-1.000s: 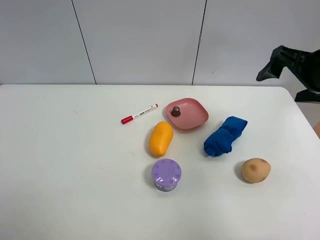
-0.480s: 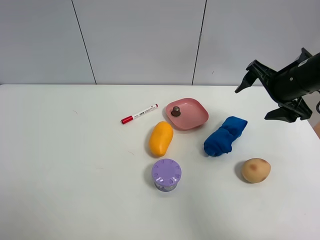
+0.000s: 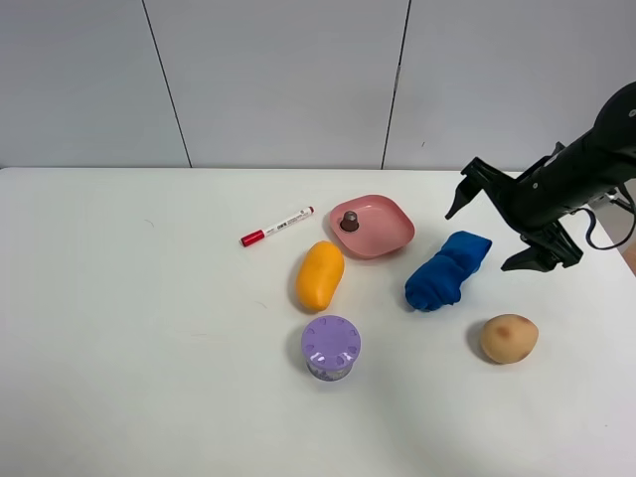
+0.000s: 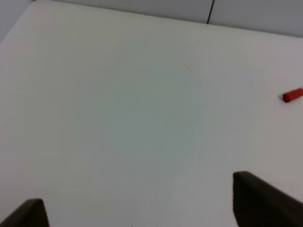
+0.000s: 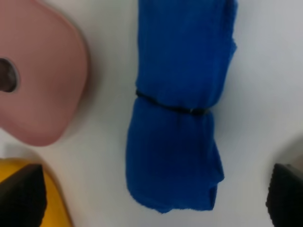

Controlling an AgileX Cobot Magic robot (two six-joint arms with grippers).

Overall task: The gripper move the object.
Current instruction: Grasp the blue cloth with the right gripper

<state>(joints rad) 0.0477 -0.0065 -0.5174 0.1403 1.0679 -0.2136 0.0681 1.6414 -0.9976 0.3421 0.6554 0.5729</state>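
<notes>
A rolled blue cloth (image 3: 447,270) tied with a thin black band lies on the white table (image 3: 119,298), right of centre. My right gripper (image 3: 481,238) is open and hovers over the cloth's far right end. In the right wrist view the cloth (image 5: 180,104) fills the middle, between the two spread fingertips of the right gripper (image 5: 154,198). My left gripper (image 4: 142,213) is open and empty over bare table; it is out of the exterior view.
A pink dish (image 3: 373,226) holding a small brown object (image 3: 349,221) sits left of the cloth. An orange oval fruit (image 3: 320,275), a purple-lidded jar (image 3: 331,347), a potato (image 3: 509,338) and a red-capped marker (image 3: 277,226) lie around it.
My right arm has come in from the far right edge, moving left and down, and now hovers over the blue cloth. Nothing on the table has moved.
</notes>
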